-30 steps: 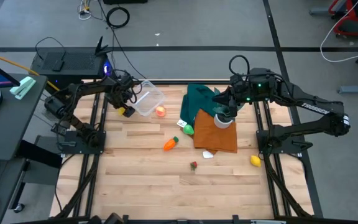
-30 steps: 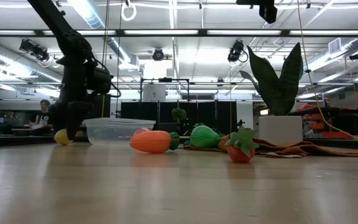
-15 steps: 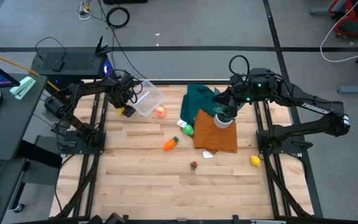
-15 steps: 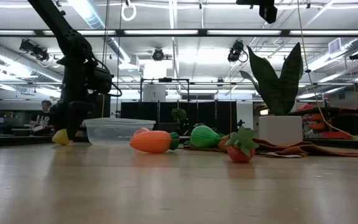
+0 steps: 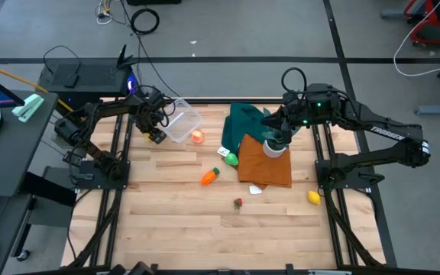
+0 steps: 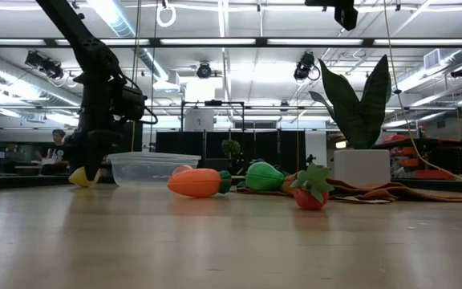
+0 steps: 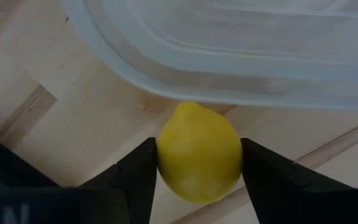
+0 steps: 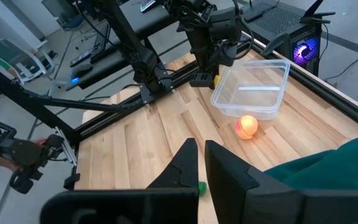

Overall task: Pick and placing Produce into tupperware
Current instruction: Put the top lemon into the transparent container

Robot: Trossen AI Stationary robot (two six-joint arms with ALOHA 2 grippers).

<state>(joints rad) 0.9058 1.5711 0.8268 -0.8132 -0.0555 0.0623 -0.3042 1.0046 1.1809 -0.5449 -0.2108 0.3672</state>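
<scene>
Lemon (image 7: pixel 199 160) now pinched — my left gripper (image 5: pixel 155 134) has been closing and is touching both its sides, just left of the tupperware (image 5: pixel 180 120). I'm readying to lift it in; right gripper (image 8: pixel 199 163) is waiting closed, right of centre.

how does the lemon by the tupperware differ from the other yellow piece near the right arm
The lemon sits between the left end effector fingers, against the tupperware rim; the other yellow piece lies free on the table's right side, with nothing touching it. The lemon is on the left arm's side, the other near the right arm's base. Both are small and yellow.
</scene>
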